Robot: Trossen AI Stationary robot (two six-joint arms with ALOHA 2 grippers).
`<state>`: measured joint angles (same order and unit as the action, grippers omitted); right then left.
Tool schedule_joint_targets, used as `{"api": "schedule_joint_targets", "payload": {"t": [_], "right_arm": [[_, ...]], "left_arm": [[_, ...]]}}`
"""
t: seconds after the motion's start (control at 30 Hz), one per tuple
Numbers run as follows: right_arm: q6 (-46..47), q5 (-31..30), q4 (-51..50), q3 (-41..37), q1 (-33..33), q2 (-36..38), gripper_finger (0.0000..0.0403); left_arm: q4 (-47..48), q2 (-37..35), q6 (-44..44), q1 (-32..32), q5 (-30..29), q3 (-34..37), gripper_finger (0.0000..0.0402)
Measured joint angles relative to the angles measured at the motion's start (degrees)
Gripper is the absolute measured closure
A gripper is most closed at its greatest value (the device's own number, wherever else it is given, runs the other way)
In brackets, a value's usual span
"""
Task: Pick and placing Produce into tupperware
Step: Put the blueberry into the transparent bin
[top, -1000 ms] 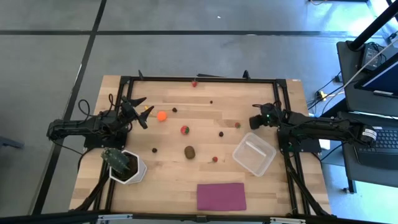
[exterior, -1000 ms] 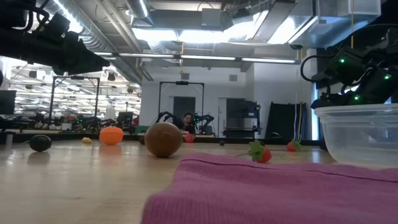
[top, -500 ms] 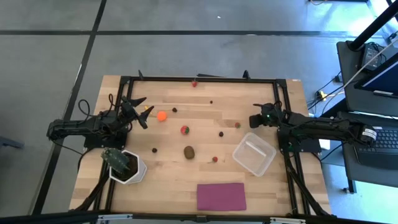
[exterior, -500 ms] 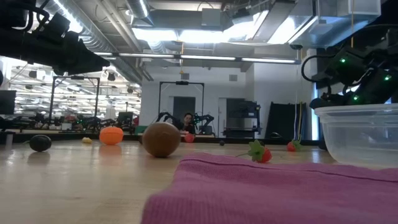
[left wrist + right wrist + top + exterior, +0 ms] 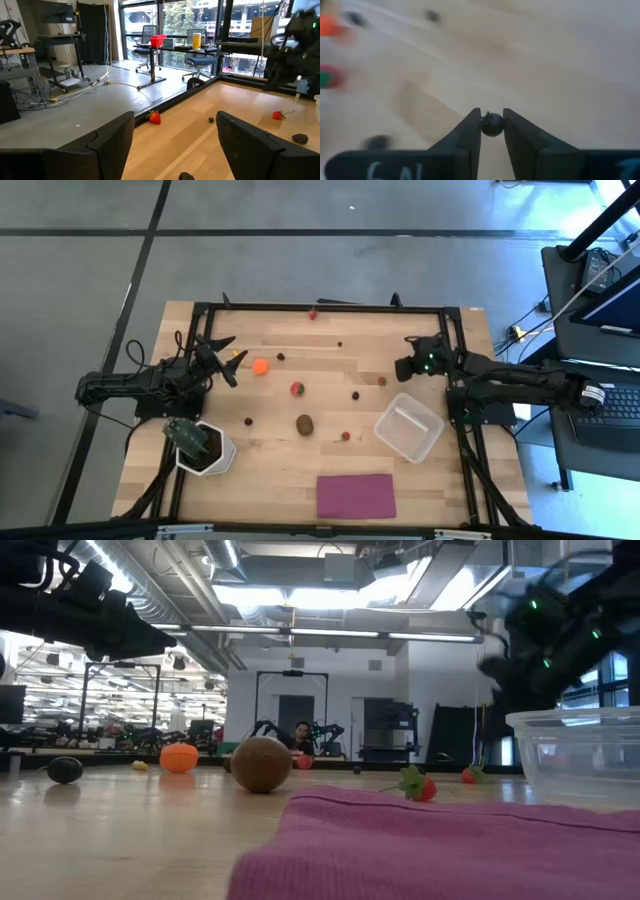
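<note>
A tiny dark berry sits pinched between the two fingertips of the right tool, lifted above the tabletop near the clear tupperware. It looks light, round and hard, so likely to roll or squirt out unless squeezed squarely across its middle. More produce lies scattered: an orange ball and a brown oval. The left tool waits by the orange ball, fingers apart, holding nothing.
</note>
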<state>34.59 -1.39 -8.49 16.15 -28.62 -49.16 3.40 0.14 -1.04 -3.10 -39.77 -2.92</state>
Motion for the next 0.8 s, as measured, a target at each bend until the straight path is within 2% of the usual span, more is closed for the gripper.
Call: {"api": "schedule_joint_targets", "payload": {"t": [0.1,0.2,0.3,0.4,0.53,0.8], "right_arm": [[-5.65,7.13,-4.8,5.82,0.5,0.04,0.0319],[-11.39,15.71,-14.92,13.1,2.56,0.06,0.0319],[-14.41,19.37,-27.54,20.6,6.23,0.06,0.0319],[-14.88,18.55,-38.42,27.0,11.12,-0.02,0.0319],[-10.74,13.07,-47.4,30.78,19.27,-1.24,0.0327],[-0.62,9.14,-46.61,27.54,33.13,-8.33,0.0341]], "left_arm": [[0.0,0.01,0.0,0.0,0.0,0.0,0.0127],[0.0,0.0,0.01,-0.01,0.0,0.0,0.0127],[0.0,0.0,0.02,-0.02,0.0,0.0,0.0127],[0.0,0.01,0.1,-0.01,0.0,0.0,0.0127],[0.0,0.01,0.15,0.0,0.0,0.0,0.0127],[0.02,0.0,0.16,0.0,0.0,0.0,0.0127]]}}
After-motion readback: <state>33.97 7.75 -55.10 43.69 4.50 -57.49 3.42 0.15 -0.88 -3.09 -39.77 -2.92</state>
